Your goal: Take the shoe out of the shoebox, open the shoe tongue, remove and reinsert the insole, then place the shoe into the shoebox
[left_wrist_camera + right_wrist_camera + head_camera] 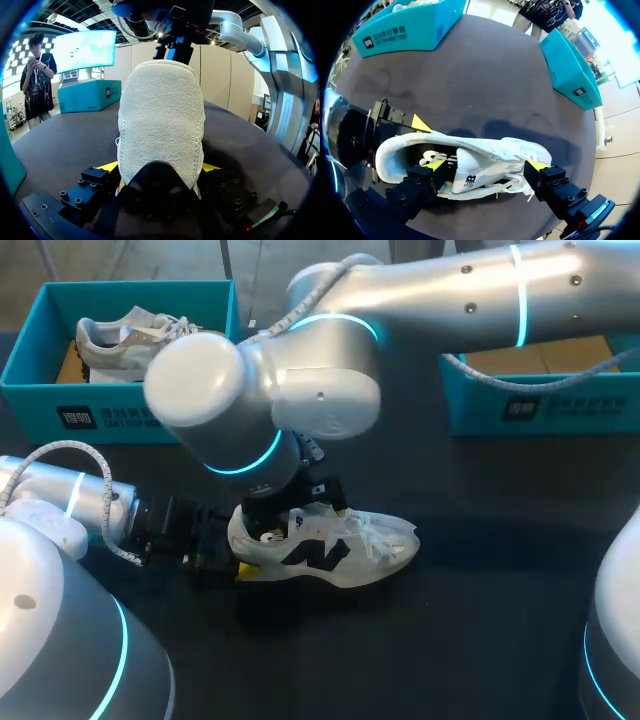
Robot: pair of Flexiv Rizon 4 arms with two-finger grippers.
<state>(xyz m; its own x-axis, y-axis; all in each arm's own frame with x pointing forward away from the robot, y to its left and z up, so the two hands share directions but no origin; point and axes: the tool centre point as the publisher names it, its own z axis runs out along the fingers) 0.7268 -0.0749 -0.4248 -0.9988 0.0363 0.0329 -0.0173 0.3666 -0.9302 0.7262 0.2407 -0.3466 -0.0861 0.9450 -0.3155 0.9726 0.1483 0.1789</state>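
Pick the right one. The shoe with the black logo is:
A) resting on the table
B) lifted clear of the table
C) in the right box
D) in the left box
A: the shoe rests on the dark table, outside both boxes, with its heel between the jaws of the left gripper.

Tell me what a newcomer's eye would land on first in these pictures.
The white shoe at mid-table stands out first, its heel clamped between the fingers of the left gripper. The right gripper hangs over the shoe's opening with its fingers spread. At the table's far left, a teal shoebox holds a second shoe.
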